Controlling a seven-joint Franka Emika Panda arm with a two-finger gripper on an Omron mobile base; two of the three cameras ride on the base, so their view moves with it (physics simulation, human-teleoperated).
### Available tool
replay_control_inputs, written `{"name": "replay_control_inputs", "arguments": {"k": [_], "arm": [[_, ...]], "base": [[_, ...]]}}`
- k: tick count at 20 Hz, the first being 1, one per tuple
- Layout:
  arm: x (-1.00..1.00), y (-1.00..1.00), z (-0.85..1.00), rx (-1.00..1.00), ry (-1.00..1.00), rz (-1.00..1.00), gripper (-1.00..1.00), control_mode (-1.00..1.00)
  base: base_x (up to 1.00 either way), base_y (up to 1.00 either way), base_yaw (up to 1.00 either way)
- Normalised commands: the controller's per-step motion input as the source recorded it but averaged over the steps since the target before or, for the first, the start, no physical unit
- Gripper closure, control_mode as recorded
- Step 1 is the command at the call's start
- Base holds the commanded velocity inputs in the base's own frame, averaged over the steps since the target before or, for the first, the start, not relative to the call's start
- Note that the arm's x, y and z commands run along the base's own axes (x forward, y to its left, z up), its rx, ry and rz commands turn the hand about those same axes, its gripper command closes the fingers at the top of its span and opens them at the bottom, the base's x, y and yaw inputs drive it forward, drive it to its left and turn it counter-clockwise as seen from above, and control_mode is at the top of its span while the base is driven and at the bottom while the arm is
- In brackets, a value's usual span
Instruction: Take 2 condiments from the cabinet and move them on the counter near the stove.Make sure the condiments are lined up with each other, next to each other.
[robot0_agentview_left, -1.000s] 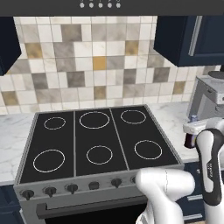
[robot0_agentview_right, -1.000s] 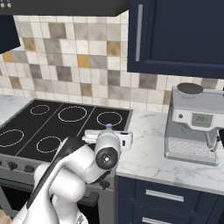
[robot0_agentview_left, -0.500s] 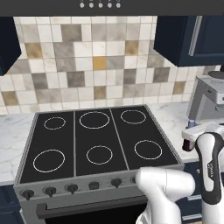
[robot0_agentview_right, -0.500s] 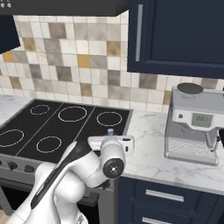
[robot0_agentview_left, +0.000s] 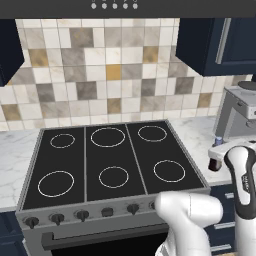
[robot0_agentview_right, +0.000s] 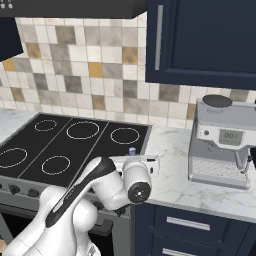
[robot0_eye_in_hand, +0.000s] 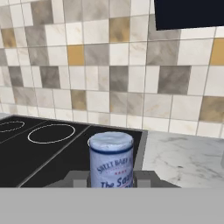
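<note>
Sauce bottle (robot0_eye_in_hand: 111, 159) apparently in end effector (robot0_eye_in_hand: 111, 179), beside stove (robot0_eye_in_hand: 52, 148).

Glossy glass stove (robot0_agentview_left: 107, 160); veined marble counter (robot0_agentview_right: 170, 165).

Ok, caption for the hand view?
Blue-capped, pale-labelled sauce bottle between the hand fingers, facing the tiled wall beside the black glass cooktop.

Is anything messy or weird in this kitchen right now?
Nothing looks spilled or broken. The one unusual thing is the sauce bottle, sitting upright between the end effector fingers near the stove's right edge rather than standing on the counter. The coffee machine stands straight.
</note>
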Motion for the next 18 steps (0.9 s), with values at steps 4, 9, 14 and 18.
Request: {"name": "replay_control_inputs", "arguments": {"k": [4, 9, 14, 18], "arm": [[0.29, -0.23, -0.18, 0.00, 0.00, 0.00, 1.00, -1.00], [0.28, -0.14, -0.26, 0.00, 0.00, 0.00, 1.00, -1.00], [0.07, -0.06, -0.23, 0.00, -0.07, 0.01, 1.00, -1.00], [0.00, 0.00, -0.14, 0.00, -0.15, 0.00, 1.00, -1.00]], "base": [[0.00, 0.00, 0.00], [0.00, 0.00, 0.00], [0.00, 0.00, 0.00], [0.00, 0.00, 0.00]]}}
